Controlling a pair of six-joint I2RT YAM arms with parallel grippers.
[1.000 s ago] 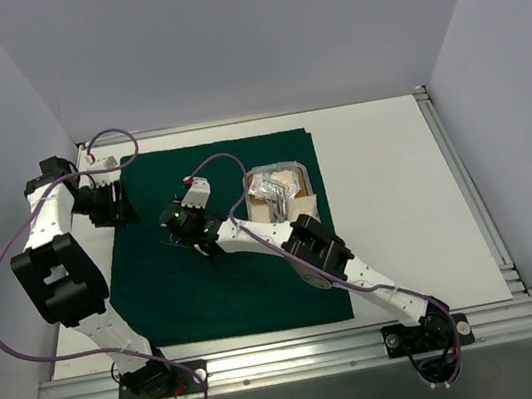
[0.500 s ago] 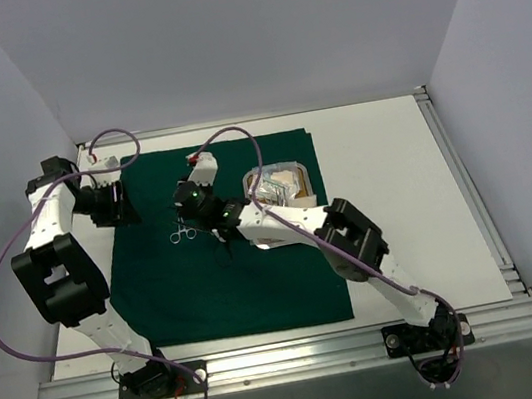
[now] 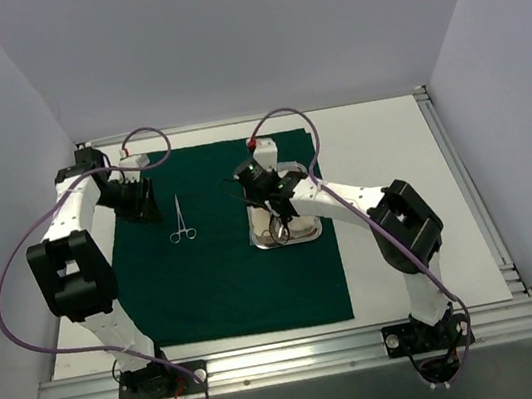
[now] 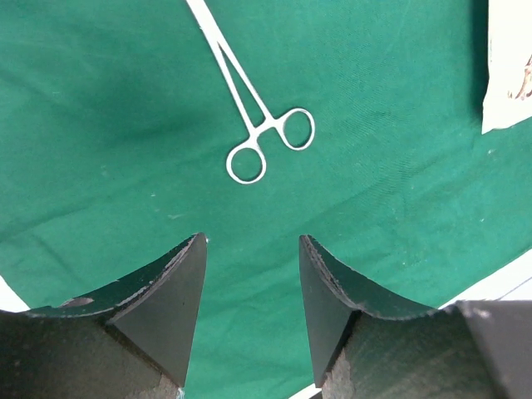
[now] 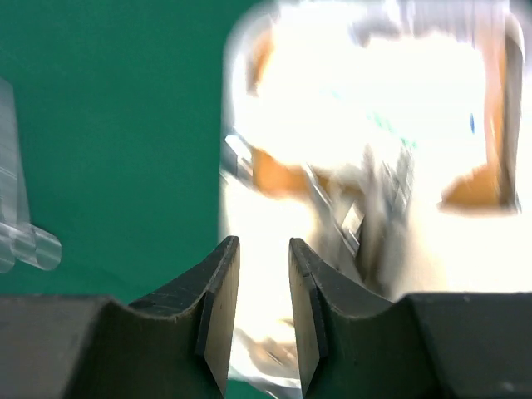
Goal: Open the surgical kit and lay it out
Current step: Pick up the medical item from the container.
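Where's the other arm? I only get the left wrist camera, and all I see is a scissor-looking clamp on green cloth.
Observer: The right gripper hangs over a steel tray on the right side of that same green cloth.
Operator: Is it holding something?
Observer: No. Its own camera shows its fingers slightly apart, with nothing between them.
Operator: What's in the tray?
Observer: Pale stuff and some metal pieces, but the right wrist picture is too blurred to name them.
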